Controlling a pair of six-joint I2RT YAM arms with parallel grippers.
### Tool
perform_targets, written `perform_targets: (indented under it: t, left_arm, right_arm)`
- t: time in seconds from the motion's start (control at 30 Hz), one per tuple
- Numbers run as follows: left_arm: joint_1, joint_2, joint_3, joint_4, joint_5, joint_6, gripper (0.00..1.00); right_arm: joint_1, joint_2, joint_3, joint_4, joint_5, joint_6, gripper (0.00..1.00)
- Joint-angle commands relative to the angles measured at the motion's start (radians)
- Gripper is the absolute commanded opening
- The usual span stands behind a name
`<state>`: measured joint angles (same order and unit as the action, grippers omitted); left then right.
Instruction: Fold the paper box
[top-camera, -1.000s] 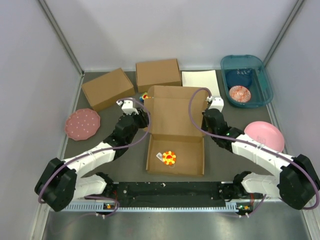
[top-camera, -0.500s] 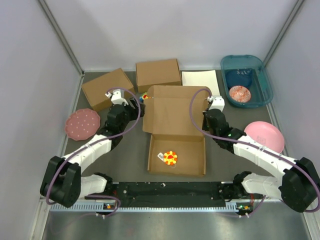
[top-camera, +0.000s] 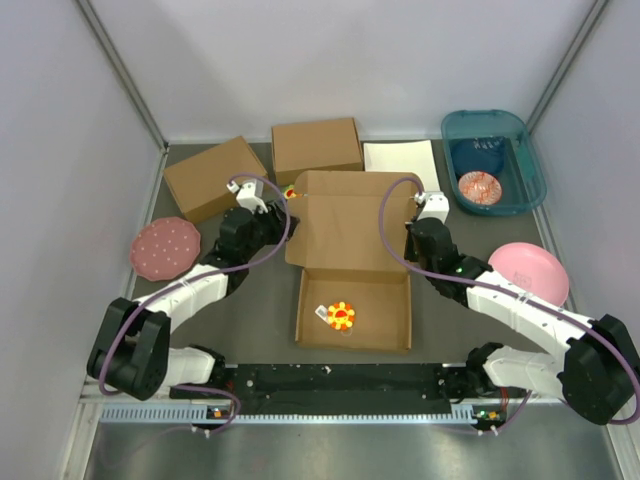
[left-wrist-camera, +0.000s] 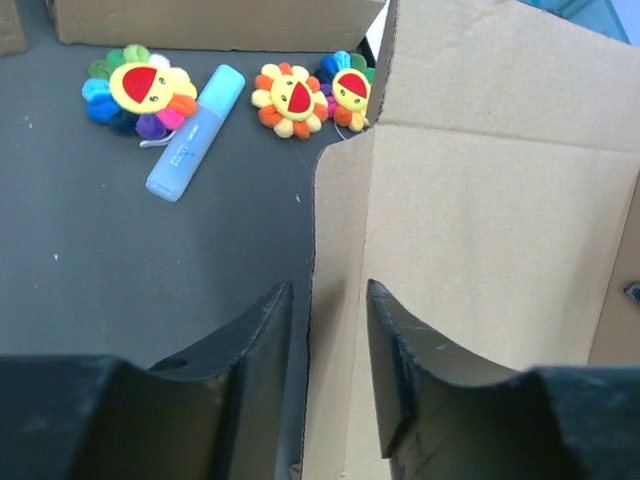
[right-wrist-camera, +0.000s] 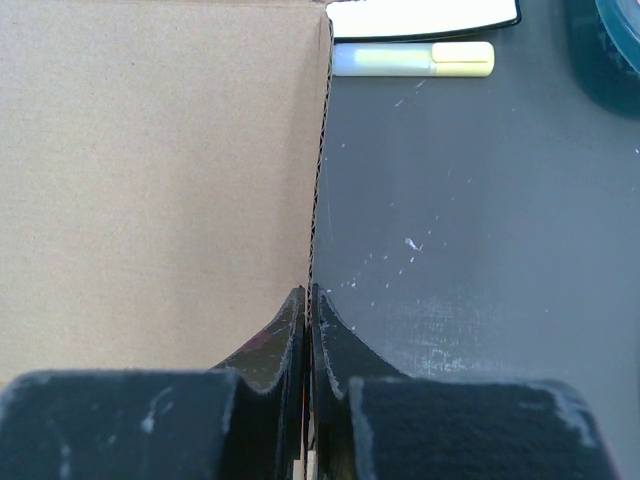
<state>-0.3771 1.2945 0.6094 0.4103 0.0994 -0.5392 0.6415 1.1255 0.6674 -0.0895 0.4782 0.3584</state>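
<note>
The paper box lies in the middle of the table as a shallow tray with its lid raised behind it. My right gripper is shut on the lid's right edge, with both fingertips pressed against the cardboard. At the lid's left side, my left gripper is open. A narrow side flap stands between its two fingers, and the jaws are not pressed onto it.
Two ready-made cardboard boxes and a white sheet stand behind. Flower toys and a blue tube lie left of the lid. A yellow marker, a teal bin and pink plates are also in view.
My left gripper drew back to the left from the lid's edge, opened wider, then came back right and narrowed around the side flap. The right gripper kept its hold.
</note>
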Motion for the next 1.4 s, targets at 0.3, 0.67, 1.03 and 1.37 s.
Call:
perform_targets:
  t: [0.3, 0.67, 1.03, 1.37]
  left_arm:
    - [-0.045, -0.078, -0.063, 0.251, 0.097, 0.045, 0.0]
    - [-0.319, -0.172, -0.23, 0.427, -0.291, 0.186, 0.0]
    - [-0.447, -0.195, -0.315, 0.591, -0.559, 0.258, 0.0]
    - [-0.493, -0.211, -0.329, 0.628, -0.629, 0.398, 0.0]
  right_arm:
    - [0.03, -0.049, -0.023, 0.082, 0.026, 0.002, 0.0]
    - [0.112, -0.05, -0.057, 0.129, 0.122, 0.085, 0.0]
    - [0.165, -0.112, -0.101, 0.091, 0.178, 0.135, 0.03]
    - [0.165, -0.185, -0.013, -0.059, 0.142, 0.016, 0.48]
